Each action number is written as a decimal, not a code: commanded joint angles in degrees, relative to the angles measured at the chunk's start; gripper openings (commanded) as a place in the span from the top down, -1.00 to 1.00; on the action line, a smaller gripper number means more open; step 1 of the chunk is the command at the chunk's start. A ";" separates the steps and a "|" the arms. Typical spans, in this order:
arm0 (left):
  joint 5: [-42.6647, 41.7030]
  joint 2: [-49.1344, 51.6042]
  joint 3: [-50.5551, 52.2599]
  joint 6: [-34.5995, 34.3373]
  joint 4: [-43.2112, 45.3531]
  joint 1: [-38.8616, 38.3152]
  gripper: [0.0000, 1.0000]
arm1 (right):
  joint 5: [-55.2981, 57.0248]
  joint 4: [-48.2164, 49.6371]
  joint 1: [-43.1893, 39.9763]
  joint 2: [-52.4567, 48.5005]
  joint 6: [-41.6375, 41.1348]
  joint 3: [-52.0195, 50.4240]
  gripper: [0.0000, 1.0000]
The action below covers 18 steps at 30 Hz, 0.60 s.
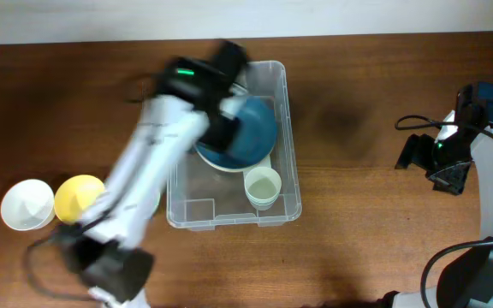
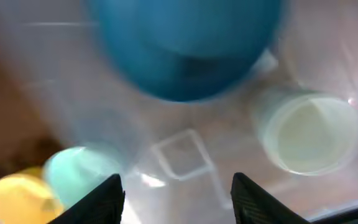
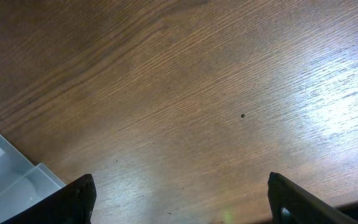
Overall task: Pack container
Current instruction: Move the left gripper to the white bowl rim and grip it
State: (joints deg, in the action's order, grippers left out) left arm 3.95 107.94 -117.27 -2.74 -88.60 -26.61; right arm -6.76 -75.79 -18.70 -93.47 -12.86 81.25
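Note:
The clear container [image 1: 291, 128] stands at the table's middle. It holds a blue bowl [image 1: 259, 128] at the far end and a pale green cup [image 1: 262, 186] at the near right. My left gripper [image 1: 223, 128] is blurred and hovers over the container's left part beside the blue bowl. In the left wrist view my left gripper [image 2: 176, 199] is open and empty above the container's base, with the blue bowl [image 2: 185, 43] ahead and the cup [image 2: 306, 134] at right. My right gripper [image 3: 182, 199] is open and empty over bare wood at the far right [image 1: 442, 167].
A yellow bowl [image 1: 77, 197] and a white bowl [image 1: 26, 207] sit at the left of the table. A mint bowl [image 2: 79, 174] shows beside the yellow bowl [image 2: 17, 199] outside the container's wall. A container corner [image 3: 5, 168] shows in the right wrist view.

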 commanded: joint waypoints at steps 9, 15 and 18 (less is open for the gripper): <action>-1.25 -21.75 8.09 -3.72 2.19 45.38 -0.23 | -0.15 0.00 0.33 0.87 0.46 -0.04 -0.68; -5.03 -21.66 30.58 -7.19 15.02 60.13 -0.25 | -0.15 -0.02 0.33 0.87 0.46 -0.04 -0.68; -6.54 -21.66 42.05 -7.15 23.93 65.64 -0.25 | -0.15 0.00 0.33 0.87 0.46 -0.04 -0.68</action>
State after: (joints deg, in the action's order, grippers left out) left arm 0.03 86.80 -83.07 -8.29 -69.32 34.83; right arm -6.76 -75.79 -18.70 -93.47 -12.84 81.25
